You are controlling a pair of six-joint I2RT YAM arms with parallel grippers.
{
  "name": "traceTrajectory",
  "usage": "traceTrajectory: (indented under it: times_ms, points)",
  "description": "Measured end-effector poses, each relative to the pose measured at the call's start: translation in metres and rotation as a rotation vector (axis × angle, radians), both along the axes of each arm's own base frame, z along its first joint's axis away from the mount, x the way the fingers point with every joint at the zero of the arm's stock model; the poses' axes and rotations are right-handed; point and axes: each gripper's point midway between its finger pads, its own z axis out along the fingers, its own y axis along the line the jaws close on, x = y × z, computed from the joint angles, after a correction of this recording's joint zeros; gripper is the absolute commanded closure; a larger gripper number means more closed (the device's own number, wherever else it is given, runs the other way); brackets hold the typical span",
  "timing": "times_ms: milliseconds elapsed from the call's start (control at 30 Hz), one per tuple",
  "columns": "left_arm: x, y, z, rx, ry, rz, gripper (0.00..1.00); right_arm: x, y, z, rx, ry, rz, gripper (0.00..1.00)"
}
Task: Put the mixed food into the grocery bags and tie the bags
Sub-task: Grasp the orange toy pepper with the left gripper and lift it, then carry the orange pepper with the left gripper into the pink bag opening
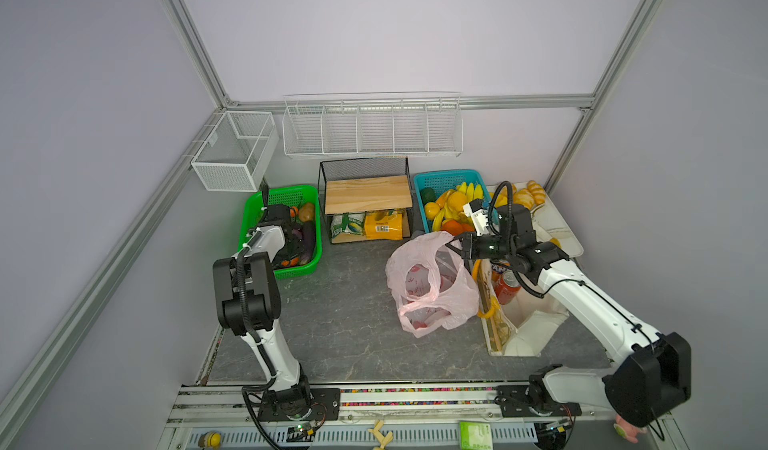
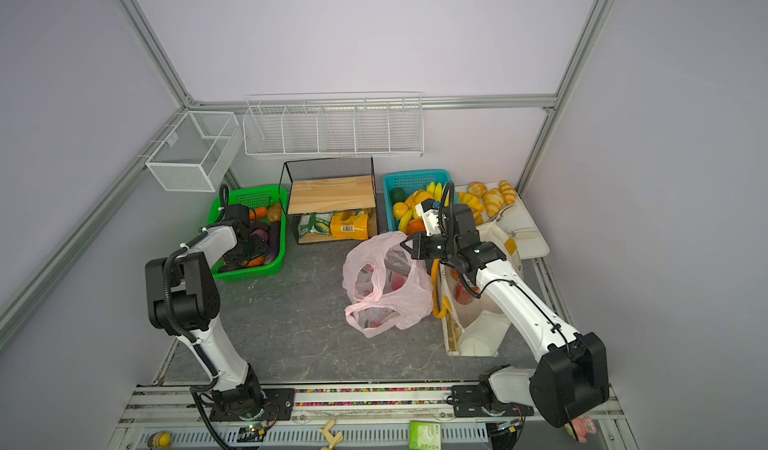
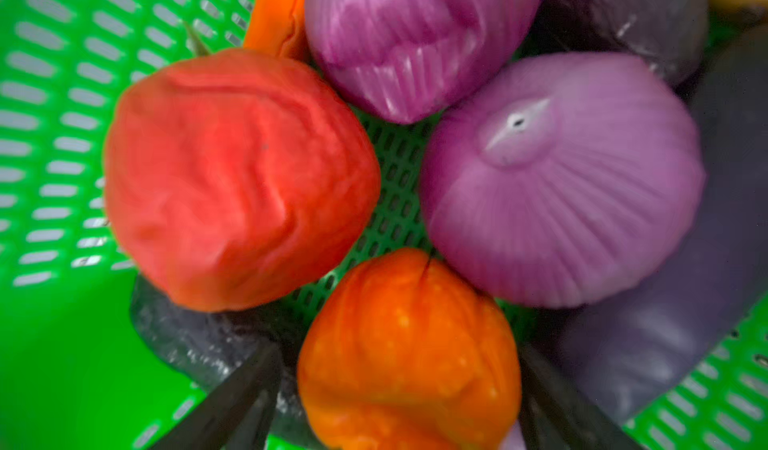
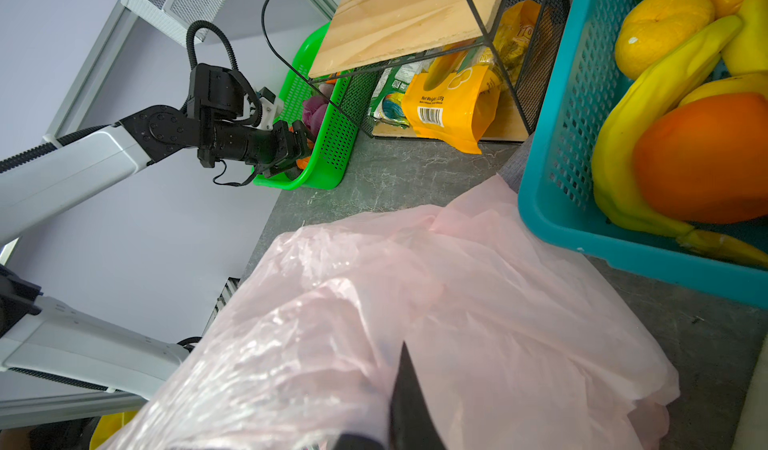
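Left end effector [image 3: 399,356], spread, sits in the green basket [image 3: 50,136] amid tomato [image 3: 237,178] and purple onions [image 3: 561,186], orange vegetable [image 3: 409,335] between its fingers [image 3: 249,394].

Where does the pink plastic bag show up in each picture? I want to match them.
In a top view: pink bag just right of centre.
In a top view: pink bag about at the centre.
Left wrist: not in it.
Right wrist: it fills the lower middle.
Shared landmark: green basket, seen in all four.
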Motion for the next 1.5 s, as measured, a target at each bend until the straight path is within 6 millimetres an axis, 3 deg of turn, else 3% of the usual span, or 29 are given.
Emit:
traceTrajectory:
  times_ms: [267, 400, 467, 567, 700, 800, 867, 1033, 1167, 1367, 1500]
  points:
    - [0.014, -0.003, -0.004, -0.035, -0.042, 0.002, 0.43, 0.000, 0.000, 0.000, -0.001, 0.000, 0.001, 0.93]
    - [0.015, -0.003, -0.002, -0.038, -0.070, 0.009, 0.46, 0.000, 0.000, 0.000, -0.001, 0.000, 0.001, 0.93]
    - [0.006, -0.005, 0.000, -0.046, -0.090, 0.023, 0.48, 0.000, 0.000, 0.000, -0.001, 0.001, 0.001, 0.93]
    - [-0.014, -0.012, 0.021, -0.069, -0.150, 0.038, 0.49, 0.000, 0.000, -0.001, -0.002, 0.001, 0.000, 0.93]
    - [-0.030, -0.030, 0.076, -0.101, -0.302, 0.013, 0.50, 0.001, -0.001, -0.001, -0.006, 0.000, -0.007, 0.93]
    - [-0.043, -0.055, 0.121, -0.126, -0.428, -0.059, 0.51, 0.002, -0.002, -0.002, -0.009, 0.001, -0.015, 0.93]
    - [-0.057, -0.082, 0.143, -0.160, -0.492, -0.144, 0.51, 0.003, -0.003, -0.002, -0.008, 0.005, -0.025, 0.93]
    - [-0.102, -0.165, 0.168, -0.242, -0.518, -0.420, 0.52, 0.006, -0.003, -0.002, 0.006, 0.026, -0.054, 0.93]
    - [-0.147, -0.218, 0.163, -0.311, -0.473, -0.614, 0.53, 0.012, -0.001, -0.005, 0.026, 0.052, -0.077, 0.93]
    - [-0.212, -0.275, 0.137, -0.429, -0.361, -0.870, 0.53, 0.017, 0.001, -0.005, 0.052, 0.069, -0.097, 0.93]
    - [-0.243, -0.308, 0.125, -0.505, -0.302, -1.018, 0.53, 0.018, 0.001, -0.004, 0.057, 0.073, -0.104, 0.93]
